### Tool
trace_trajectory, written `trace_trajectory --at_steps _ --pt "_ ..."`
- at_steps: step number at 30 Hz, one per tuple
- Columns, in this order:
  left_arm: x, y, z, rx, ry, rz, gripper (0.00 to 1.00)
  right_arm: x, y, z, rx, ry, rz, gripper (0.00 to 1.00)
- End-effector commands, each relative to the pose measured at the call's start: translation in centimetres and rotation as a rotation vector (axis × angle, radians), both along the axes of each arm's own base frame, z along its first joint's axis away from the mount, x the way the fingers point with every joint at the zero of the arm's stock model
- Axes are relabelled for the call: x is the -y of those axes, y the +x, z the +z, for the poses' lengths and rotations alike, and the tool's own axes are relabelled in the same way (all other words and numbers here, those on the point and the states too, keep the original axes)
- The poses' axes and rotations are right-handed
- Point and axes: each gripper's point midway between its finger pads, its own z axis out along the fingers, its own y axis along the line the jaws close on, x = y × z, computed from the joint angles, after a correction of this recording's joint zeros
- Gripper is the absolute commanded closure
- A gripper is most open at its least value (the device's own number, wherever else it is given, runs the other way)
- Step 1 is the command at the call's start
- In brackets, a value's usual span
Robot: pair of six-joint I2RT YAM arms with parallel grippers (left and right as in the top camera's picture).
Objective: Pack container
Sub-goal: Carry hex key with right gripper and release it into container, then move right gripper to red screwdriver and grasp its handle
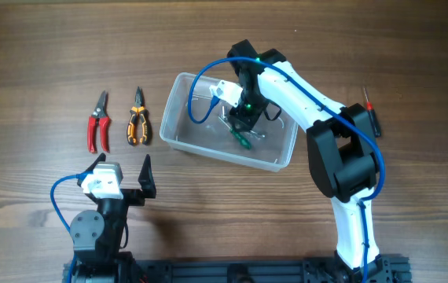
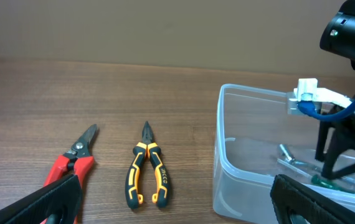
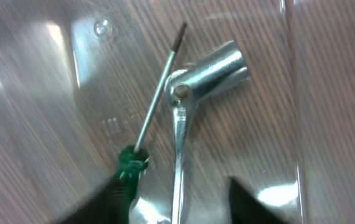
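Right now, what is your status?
Left tool open, empty. Right tool open inside container, over green screwdriver and socket wrench. Pliers, snips outside.

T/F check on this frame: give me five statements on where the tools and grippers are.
1. The green-handled screwdriver lies inside the container. True.
2. The orange-handled pliers are in the container. False: they lie on the table left of it, beside the red-handled snips.
3. The left gripper holds the snips. False: it is open and empty.
4. A metal socket wrench lies in the container. True.
5. The right gripper is inside the container. True.
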Motion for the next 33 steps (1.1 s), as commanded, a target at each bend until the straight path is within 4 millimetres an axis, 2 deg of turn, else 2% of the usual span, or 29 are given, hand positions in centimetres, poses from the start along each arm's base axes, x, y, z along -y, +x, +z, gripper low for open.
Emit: trace_trajectory --at_steps 1,3,6,7,9,10,11,12,14,15,18,19,21,24,26,27,29,33 --pt "0.0 0.0 0.0 0.006 0.015 -0.003 0.00 -0.1 -0.5 -0.3 -0.050 0.003 -0.068 0.45" --pt "0.0 0.0 0.0 0.006 0.015 -0.003 0.00 -0.5 -1.0 0.7 -0.072 0.027 -0.069 0.49" --pt "0.0 0.0 0.0 0.006 0.015 -0.003 0.00 -1.6 -1.0 4.1 -0.069 0.101 -0.066 0.51" --pt "0.0 0.0 0.0 0.006 0.015 -0.003 0.00 -2.1 -0.8 5.7 -0.050 0.134 -0.063 0.50" --pt "0.0 0.0 0.0 0.006 0.015 -0.003 0.00 -3.0 0.1 10.8 0.034 0.211 -0.073 0.47" --pt "0.0 0.0 0.0 0.006 0.015 -0.003 0.00 -3.0 0.5 12.8 0.078 0.227 -0.093 0.44" --pt "0.0 0.0 0.0 0.006 0.015 -0.003 0.00 -2.5 1.3 15.8 0.156 0.233 -0.144 0.43" --pt "0.0 0.0 0.0 0.006 0.015 -0.003 0.00 -1.3 2.1 18.6 0.248 0.214 -0.208 0.43" --pt "0.0 0.0 0.0 0.006 0.015 -0.003 0.00 2.3 3.3 22.4 0.398 0.148 -0.348 0.46" --pt "0.0 0.0 0.0 0.006 0.015 -0.003 0.00 5.0 3.7 24.2 0.470 0.098 -0.437 0.48" --pt "0.0 0.0 0.0 0.006 0.015 -0.003 0.00 12.1 4.0 26.5 0.545 -0.006 -0.630 0.46" --pt "0.0 0.0 0.0 0.006 0.015 -0.003 0.00 14.8 4.1 26.5 0.528 -0.024 -0.702 0.42" --pt "0.0 0.0 0.0 0.006 0.015 -0.003 0.00 18.9 4.2 25.3 0.484 -0.070 -0.802 0.40" --pt "0.0 0.0 0.0 0.006 0.015 -0.003 0.00 25.3 3.8 21.3 0.388 -0.168 -0.936 0.42" --pt "0.0 0.0 0.0 0.006 0.015 -0.003 0.00 28.1 3.2 19.1 0.334 -0.214 -0.996 0.43" --pt "0.0 0.0 0.0 0.006 0.015 -0.003 0.00 30.3 2.5 17.0 0.282 -0.244 -1.044 0.43" --pt "0.0 0.0 0.0 0.006 0.015 -0.003 0.00 32.8 1.5 14.3 0.215 -0.279 -1.101 0.43" --pt "0.0 0.0 0.0 0.006 0.015 -0.003 0.00 36.5 -0.9 9.2 0.102 -0.322 -1.189 0.44"
